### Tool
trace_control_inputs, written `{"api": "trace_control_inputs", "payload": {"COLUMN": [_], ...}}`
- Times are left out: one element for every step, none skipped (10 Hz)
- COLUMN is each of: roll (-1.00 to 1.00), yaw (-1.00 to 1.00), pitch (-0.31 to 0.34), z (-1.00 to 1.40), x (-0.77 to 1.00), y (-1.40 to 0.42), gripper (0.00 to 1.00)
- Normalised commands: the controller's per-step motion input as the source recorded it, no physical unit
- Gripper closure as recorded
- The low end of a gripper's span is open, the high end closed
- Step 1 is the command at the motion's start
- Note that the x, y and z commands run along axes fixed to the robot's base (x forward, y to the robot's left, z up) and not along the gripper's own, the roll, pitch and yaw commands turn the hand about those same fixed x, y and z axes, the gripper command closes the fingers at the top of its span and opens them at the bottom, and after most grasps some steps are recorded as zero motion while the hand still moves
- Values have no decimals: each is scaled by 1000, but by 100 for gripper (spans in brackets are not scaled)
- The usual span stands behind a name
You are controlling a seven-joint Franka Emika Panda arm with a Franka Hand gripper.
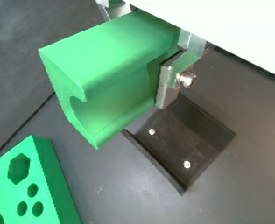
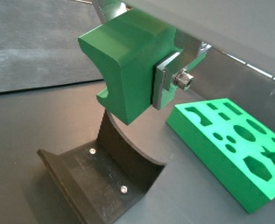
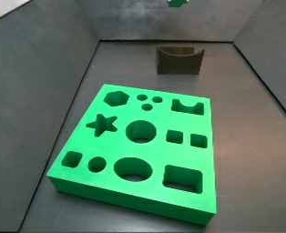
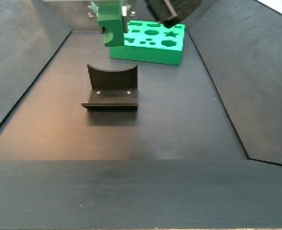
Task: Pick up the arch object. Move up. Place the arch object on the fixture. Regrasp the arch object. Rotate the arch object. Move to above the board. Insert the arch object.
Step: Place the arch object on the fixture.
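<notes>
Between the silver fingers [image 1: 169, 79] of our gripper [image 2: 164, 77] we see the arch object [image 2: 128, 66] clamped and held in the air; directly below it stands the fixture [image 2: 105, 175], clear of the block, and beside that lies the board [image 2: 234, 144], well apart

Look at the gripper [image 1: 164, 74] in both wrist views: you see one finger [image 2: 165, 83] as a flat silver plate, square-cornered and brushed in finish; a round silver screw head [image 1: 185, 81] stands out from its outer face; behind it a second metal bracket [image 2: 196, 54] rises toward a pale white housing [image 1: 210, 17] (its full form runs out of view); in a side view you catch only a dark, angular body [image 4: 170, 11] near the picture's edge.
</notes>
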Motion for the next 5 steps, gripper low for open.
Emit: {"api": "trace_control_inputs", "payload": {"roll": [-1000, -1000, -1000, -1000, -1000], "yaw": [-123, -123, -129, -131, -140], "pitch": [44, 30, 34, 46, 69], "z": [-1000, -1000, -1000, -1000, -1000], "x": [134, 112, 118, 128, 142], "y": [61, 67, 75, 75, 83], "gripper": [100, 100, 100, 100, 100]}}
